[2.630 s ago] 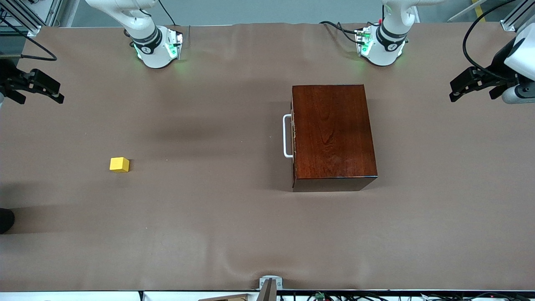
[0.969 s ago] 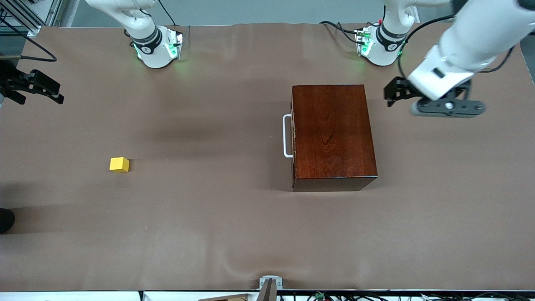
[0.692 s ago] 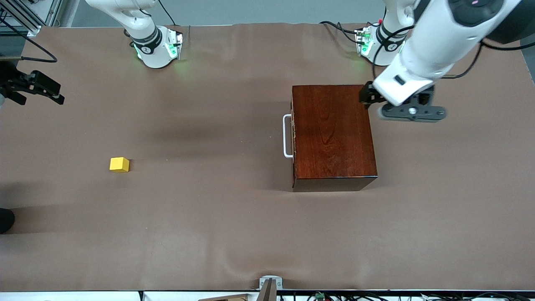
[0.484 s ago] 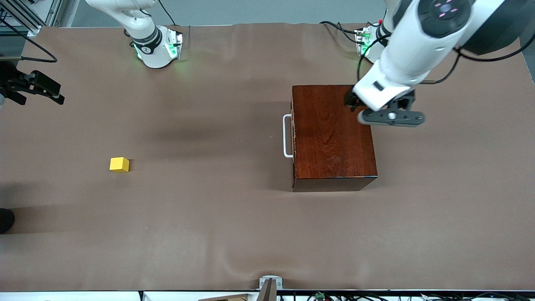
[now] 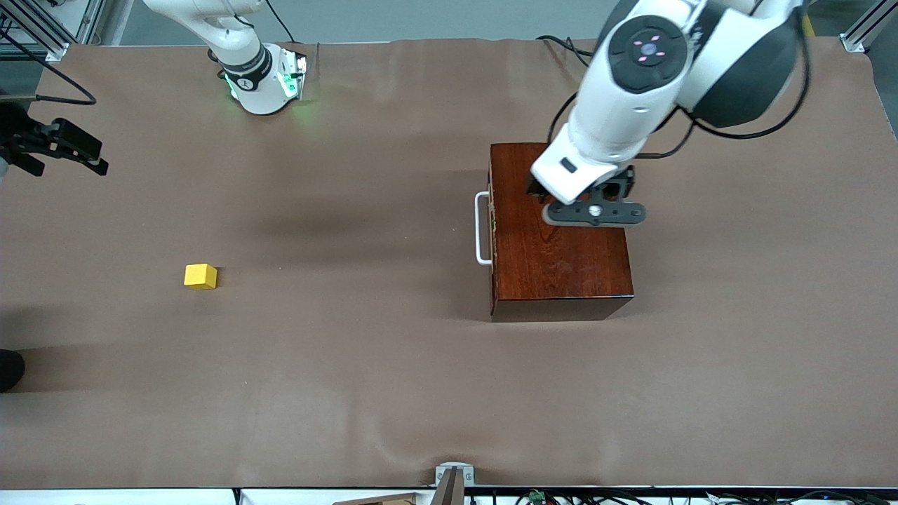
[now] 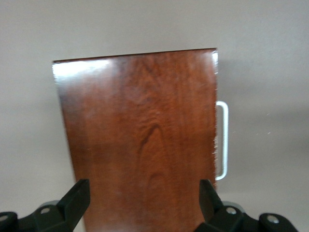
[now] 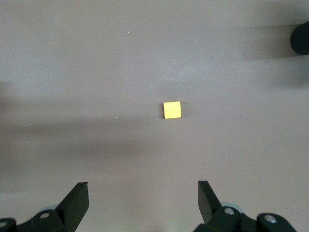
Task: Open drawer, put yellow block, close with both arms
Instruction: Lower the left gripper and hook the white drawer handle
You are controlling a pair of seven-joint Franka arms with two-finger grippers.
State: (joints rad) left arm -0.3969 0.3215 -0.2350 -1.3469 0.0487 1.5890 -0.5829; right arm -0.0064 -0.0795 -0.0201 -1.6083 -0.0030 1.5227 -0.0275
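The glossy mahogany box (image 5: pixel 561 242) stands toward the left arm's end of the table. Its drawer is shut, and the white bar handle (image 5: pixel 482 229) faces the right arm's end. My left gripper (image 5: pixel 537 189) hangs over the box top, open and empty. In the left wrist view (image 6: pixel 143 205) its fingers (image 6: pixel 75 200) straddle the box (image 6: pixel 145 140), with the handle (image 6: pixel 222 140) at the side. The yellow block (image 5: pixel 200 276) lies alone toward the right arm's end. My right gripper (image 5: pixel 88 156) waits high above that end, open and empty (image 7: pixel 143 205), with the block (image 7: pixel 172 109) below it.
A dark round object (image 5: pixel 8 369) sits at the table edge near the right arm's end; it also shows in the right wrist view (image 7: pixel 300 38). A metal bracket (image 5: pixel 454 475) is at the table's near edge. The brown cloth lies bare between block and box.
My left arm has swung in from the left arm's end of the table to over the box top. The right arm, block and drawer have not moved.
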